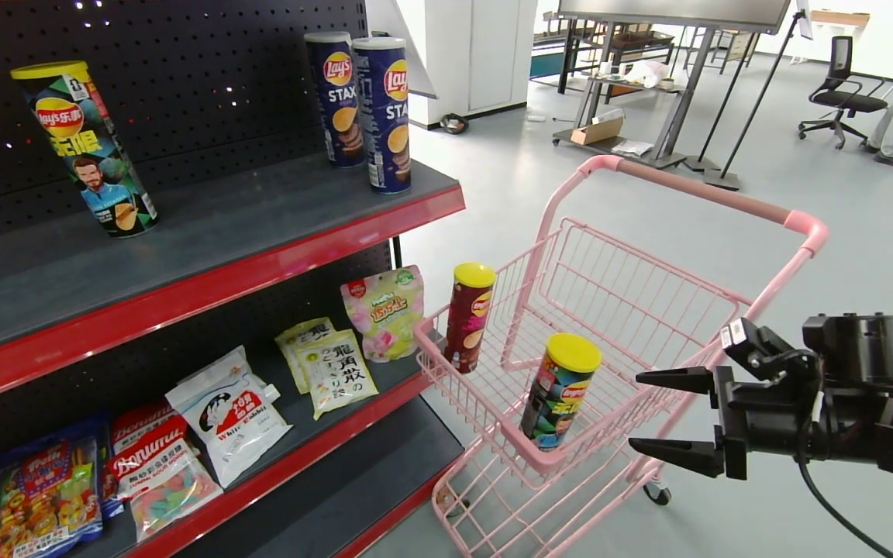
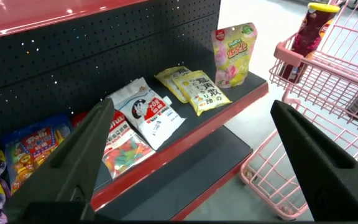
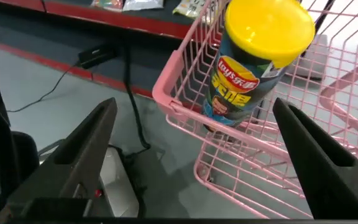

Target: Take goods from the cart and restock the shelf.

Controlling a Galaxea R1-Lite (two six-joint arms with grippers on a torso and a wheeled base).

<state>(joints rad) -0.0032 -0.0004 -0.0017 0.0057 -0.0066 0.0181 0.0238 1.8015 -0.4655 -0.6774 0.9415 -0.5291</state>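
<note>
Shelf (image 1: pixel 183 77), 9 o'clock: top board (image 1: pixel 206 225) bare between its cans (image 1: pixel 383 116). Cart (image 1: pixel 694 194), 3 o'clock: open-topped, with red can (image 1: pixel 468 318) and dark can (image 1: pixel 559 391) upright inside. Right gripper (image 1: pixel 634 411), 4 o'clock: level, spread, just outside the cart by the dark can. Left gripper (image 2: pixel 191 106): spread, facing the lower board (image 2: pixel 225 115).

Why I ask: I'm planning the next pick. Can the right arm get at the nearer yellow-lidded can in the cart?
Probably yes: the right tool is open beside the cart, facing the can, whose upper part stands clear above the rim.
</note>
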